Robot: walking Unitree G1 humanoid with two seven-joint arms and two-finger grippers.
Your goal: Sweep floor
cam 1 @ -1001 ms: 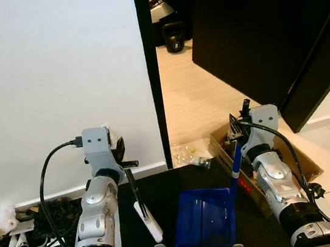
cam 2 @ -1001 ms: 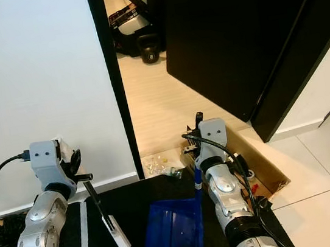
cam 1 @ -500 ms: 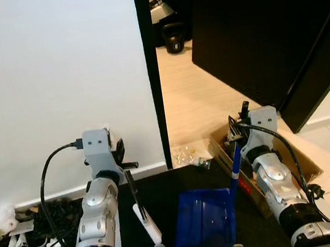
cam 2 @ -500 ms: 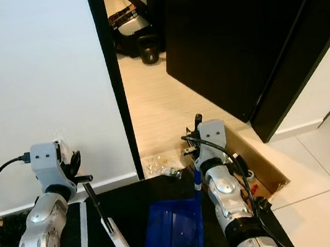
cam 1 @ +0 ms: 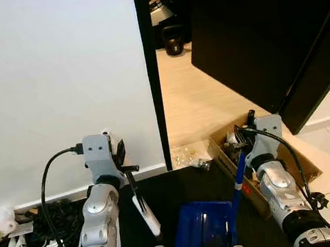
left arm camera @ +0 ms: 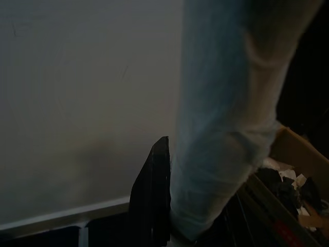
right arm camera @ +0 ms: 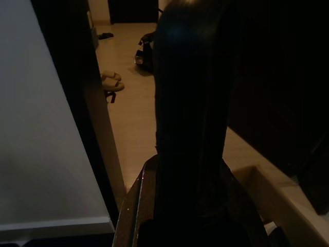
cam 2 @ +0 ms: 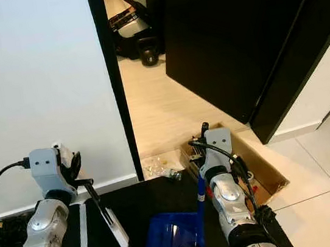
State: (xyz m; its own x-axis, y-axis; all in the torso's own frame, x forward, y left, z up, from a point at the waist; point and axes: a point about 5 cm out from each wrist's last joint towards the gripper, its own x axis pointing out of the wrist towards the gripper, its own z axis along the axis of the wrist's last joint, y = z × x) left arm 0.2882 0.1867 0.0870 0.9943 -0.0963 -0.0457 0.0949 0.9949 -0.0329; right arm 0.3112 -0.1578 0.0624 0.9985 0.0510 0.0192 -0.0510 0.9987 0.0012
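left jaws (cam 1: 124, 168) clamped on brush handle (cam 1: 141, 204), right jaws (cam 1: 240, 147) gripping blue dustpan (cam 1: 204, 239) pole, litter (cam 1: 189, 153) by doorway

White wall (cam 1: 53, 71), open black door (cam 1: 244, 32)

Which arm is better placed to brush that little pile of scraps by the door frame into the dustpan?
Probably the left: the left gripper holds the brush, while the right gripper holds the blue dustpan handle. The scraps lie ahead between them.
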